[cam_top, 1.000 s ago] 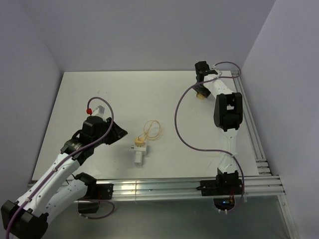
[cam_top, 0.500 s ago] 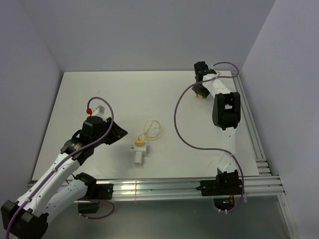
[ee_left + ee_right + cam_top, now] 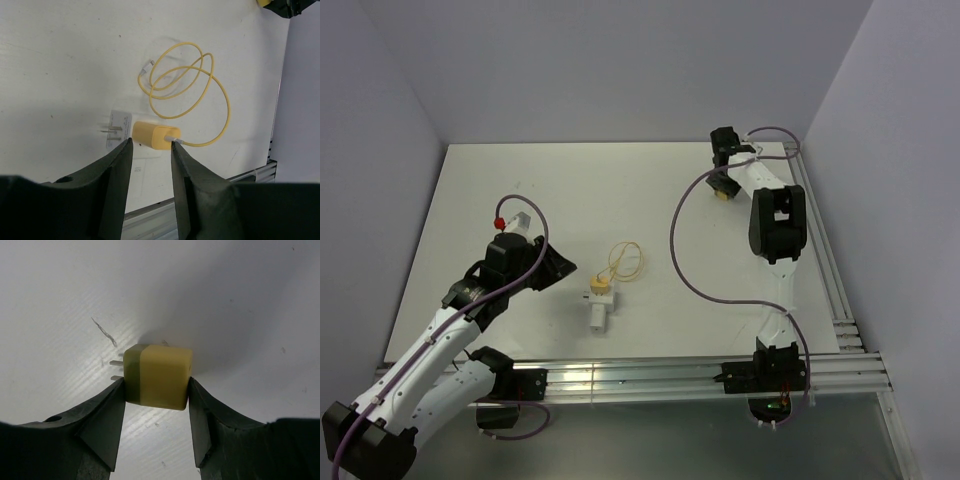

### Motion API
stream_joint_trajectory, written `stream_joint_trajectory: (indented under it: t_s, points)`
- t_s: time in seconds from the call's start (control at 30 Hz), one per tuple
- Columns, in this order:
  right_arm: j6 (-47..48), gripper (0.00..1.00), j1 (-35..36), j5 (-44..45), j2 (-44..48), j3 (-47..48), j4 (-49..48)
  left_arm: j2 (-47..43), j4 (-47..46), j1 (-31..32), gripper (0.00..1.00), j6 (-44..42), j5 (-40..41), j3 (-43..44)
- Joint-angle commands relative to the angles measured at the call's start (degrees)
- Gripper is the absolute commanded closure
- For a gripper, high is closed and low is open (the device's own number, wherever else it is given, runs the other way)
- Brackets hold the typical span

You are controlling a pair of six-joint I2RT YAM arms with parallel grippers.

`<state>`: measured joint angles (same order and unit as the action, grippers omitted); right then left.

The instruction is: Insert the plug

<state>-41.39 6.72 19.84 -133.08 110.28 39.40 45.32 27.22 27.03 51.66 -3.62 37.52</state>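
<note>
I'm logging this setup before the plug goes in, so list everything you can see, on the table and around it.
plug: one, yellow with a dark end, far right of the table
charger: one, yellow, near the table's middle
cable: one, yellow, looped, running from the charger
adapter: one, white with metal prongs, right beside the charger
table: one, white
rails: silver, along the near and right edges
arms: two, white and black, with purple leads
left gripper: black, open, raised, left of the charger
right gripper: black, fingers against both sides of the plug
</note>
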Motion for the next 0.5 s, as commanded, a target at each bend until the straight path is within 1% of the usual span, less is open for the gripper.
stream_joint_trajectory:
  t_s: [0.0,0.1,0.13,0.2,0.23,0.27,0.3,0.33,0.37,0.4,0.43,0.47]
  points:
    - [2.62,0.99,0.04,-0.23,5.54,-3.84,-4.41,-0.93,-0.86,-0.22,0.58,-1.39,-0.08,0.71]
    - [4.91,1.00,0.66,0.29,9.84,-6.30,-6.61,-1.20,0.37,-0.22,0.58,-1.47,0.45,2.12]
    - [5.52,1.00,1.62,0.55,13.42,-7.61,-8.70,-1.29,0.55,-0.22,0.58,-1.56,0.71,2.47]
    - [8.06,1.00,2.94,1.17,18.00,-13.05,-11.87,-1.55,1.51,-0.22,0.58,-1.47,1.07,3.79]
    - [9.03,1.00,3.73,1.26,22.99,-15.33,-15.19,-1.64,1.69,-0.31,0.58,-1.47,0.98,4.05]
    - [10.52,1.00,5.74,1.26,25.47,-19.36,-16.53,-1.64,1.69,-0.39,0.58,-1.47,0.63,4.75]
    - [11.32,1.00,6.72,0.65,28.02,-21.49,-17.68,-1.46,1.43,-0.31,0.58,-1.47,-0.59,4.93]
    - [12.20,1.00,7.77,0.12,32.57,-23.42,-19.78,-1.38,1.26,-0.39,0.58,-1.47,-1.38,5.19]
    - [13.77,1.00,8.91,-0.58,34.79,-27.10,-20.58,-0.68,1.08,-0.31,0.58,-1.56,-2.52,5.81]
    - [14.66,1.00,11.19,-2.59,37.16,-29.22,-21.46,-0.32,0.82,-0.31,0.58,-1.74,-4.97,6.07]
    - [15.19,1.00,12.51,-3.57,41.89,-31.68,-24.08,0.29,-0.06,-0.39,0.58,-2.00,-6.91,6.34]
    - [16.06,1.00,13.92,-4.88,44.63,-37.19,-26.02,1.25,-1.02,-0.40,0.58,-2.44,-8.84,6.60]
